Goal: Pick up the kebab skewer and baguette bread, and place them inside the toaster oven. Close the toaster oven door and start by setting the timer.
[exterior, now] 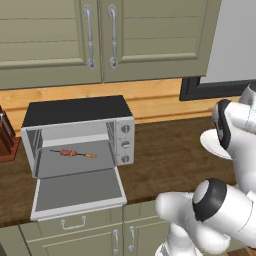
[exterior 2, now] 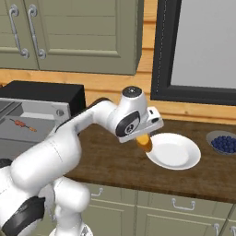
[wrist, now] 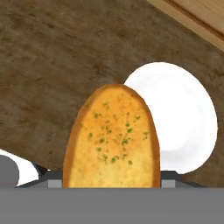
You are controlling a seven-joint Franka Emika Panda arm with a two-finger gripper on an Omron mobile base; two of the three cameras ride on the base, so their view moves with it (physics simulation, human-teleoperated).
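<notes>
The two-finger gripper pinches the stubby golden-orange baguette bread above the wooden counter by the white round plate — its long axis runs out along the fingers — and the open silver toaster oven, with the kebab skewer inside, lies well apart to the left.

I see the toaster oven mouth wide open, with the toaster oven door dropped flat in front, so entry is from above the door; the kebab skewer lies across the middle of the oven floor, free room on either side of it. Brown counter between the oven and the white plate is bare. Knife block stands left of the oven, a blueberry bowl right of the plate.
</notes>
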